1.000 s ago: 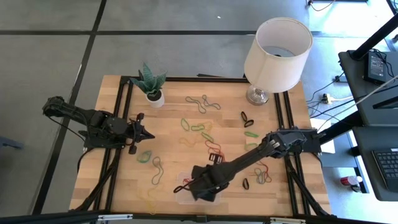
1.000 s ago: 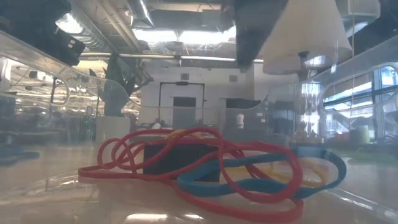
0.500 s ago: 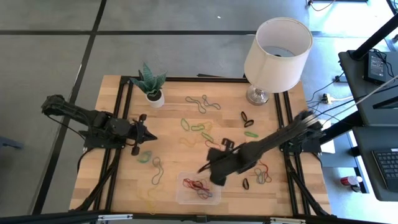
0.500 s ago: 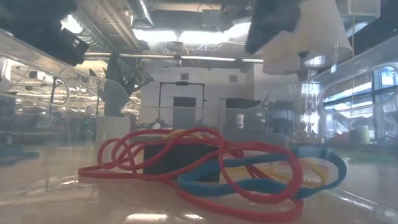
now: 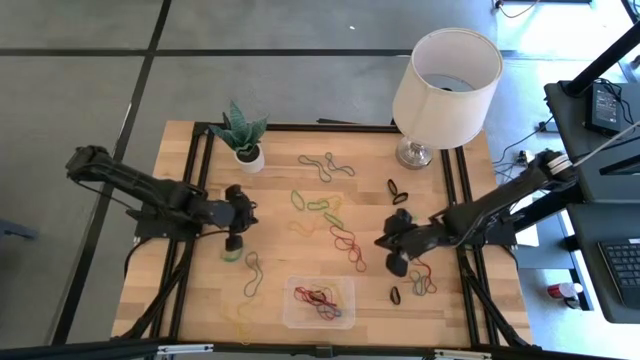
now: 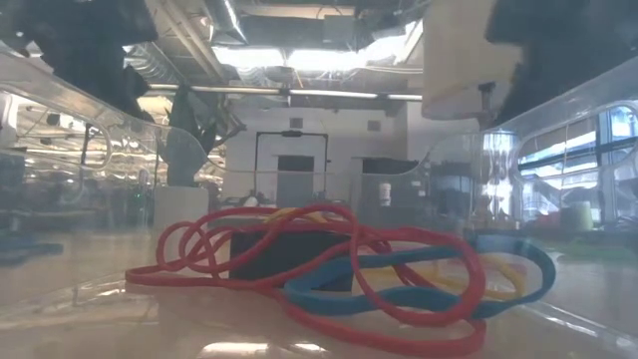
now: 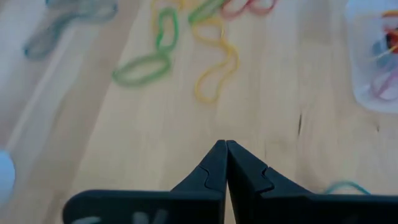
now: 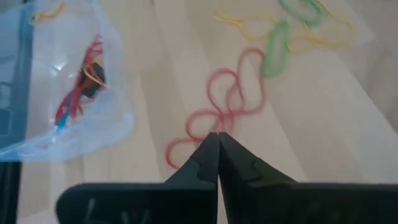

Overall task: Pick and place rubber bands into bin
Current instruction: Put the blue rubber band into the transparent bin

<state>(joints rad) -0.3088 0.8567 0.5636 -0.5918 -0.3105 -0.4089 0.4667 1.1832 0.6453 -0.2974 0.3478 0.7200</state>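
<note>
The clear bin (image 5: 320,303) stands near the table's near edge and holds red, blue and yellow rubber bands (image 6: 329,259). It also shows in the right wrist view (image 8: 68,118). Many loose bands lie on the wood: red (image 5: 347,243), green (image 5: 318,204), tan (image 5: 325,165), black (image 5: 397,190). My left gripper (image 5: 243,216) is shut and empty above the left part of the table, next to a teal band (image 5: 232,252). My right gripper (image 5: 384,243) is shut and empty, right of the red band (image 8: 227,102), over which its tips show.
A lamp (image 5: 445,75) stands at the far right and a potted plant (image 5: 240,135) at the far left. Black frame rails (image 5: 195,200) run along both sides of the table. More bands lie right of the bin (image 5: 420,283).
My right gripper has gone from above the bin toward the table's right and far side, and now stands by the red band. The bands in the bin have stayed still. My left gripper has gone a little toward the table's right.
</note>
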